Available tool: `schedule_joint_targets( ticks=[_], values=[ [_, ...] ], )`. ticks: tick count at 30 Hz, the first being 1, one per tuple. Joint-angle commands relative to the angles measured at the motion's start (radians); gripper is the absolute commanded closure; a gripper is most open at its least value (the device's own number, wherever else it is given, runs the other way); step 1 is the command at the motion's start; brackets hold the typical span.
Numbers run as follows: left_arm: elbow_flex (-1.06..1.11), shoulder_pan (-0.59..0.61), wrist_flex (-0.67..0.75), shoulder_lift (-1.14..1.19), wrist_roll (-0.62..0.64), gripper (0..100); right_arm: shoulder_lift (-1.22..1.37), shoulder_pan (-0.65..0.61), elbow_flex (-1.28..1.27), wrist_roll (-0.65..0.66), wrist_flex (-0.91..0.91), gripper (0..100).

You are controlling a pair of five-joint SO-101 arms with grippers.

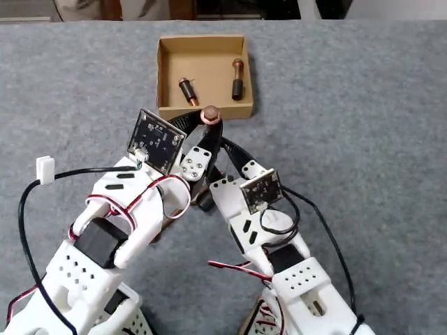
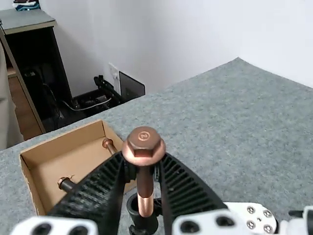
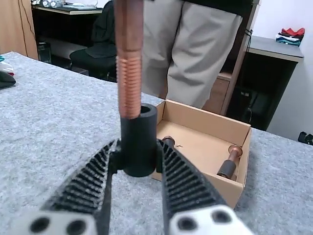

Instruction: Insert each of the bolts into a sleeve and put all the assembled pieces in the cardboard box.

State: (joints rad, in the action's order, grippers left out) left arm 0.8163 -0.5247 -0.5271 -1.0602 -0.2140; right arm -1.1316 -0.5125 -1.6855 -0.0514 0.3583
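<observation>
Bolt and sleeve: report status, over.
Left tool shut on bolt, right tool shut on sleeve. Bolt upright, tip at sleeve mouth, not seated. Two assembled pieces in cardboard box.

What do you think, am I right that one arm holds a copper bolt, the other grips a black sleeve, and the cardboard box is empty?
Not quite: the cardboard box is not empty. The high view shows two assembled pieces lying in it. The rest stands: the left gripper holds the copper bolt and the right gripper grips the black sleeve.
</observation>
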Motion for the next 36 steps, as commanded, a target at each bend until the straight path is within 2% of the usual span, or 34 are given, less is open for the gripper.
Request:
schedule_joint_targets(
  ticks=[1,7,21,23,36],
  values=[
    [-0.008,0.006,0.028,0.002,-0.005,98,0.001,-0.015,0.001,0.000,0.029,99.7],
    [-0.074,0.054,0.028,0.059,-0.003,98,0.001,-0.015,0.001,0.000,0.028,99.7],
    [-0.097,0.055,0.029,0.147,-0.002,98,0.001,-0.015,0.001,-0.002,0.029,99.7],
    [-0.087,0.055,0.068,0.147,0.000,98,0.001,-0.015,0.001,-0.002,0.029,99.7],
    [-0.097,0.074,0.094,0.147,0.127,98,0.001,-0.015,0.001,-0.002,0.029,99.7]
  ],
)
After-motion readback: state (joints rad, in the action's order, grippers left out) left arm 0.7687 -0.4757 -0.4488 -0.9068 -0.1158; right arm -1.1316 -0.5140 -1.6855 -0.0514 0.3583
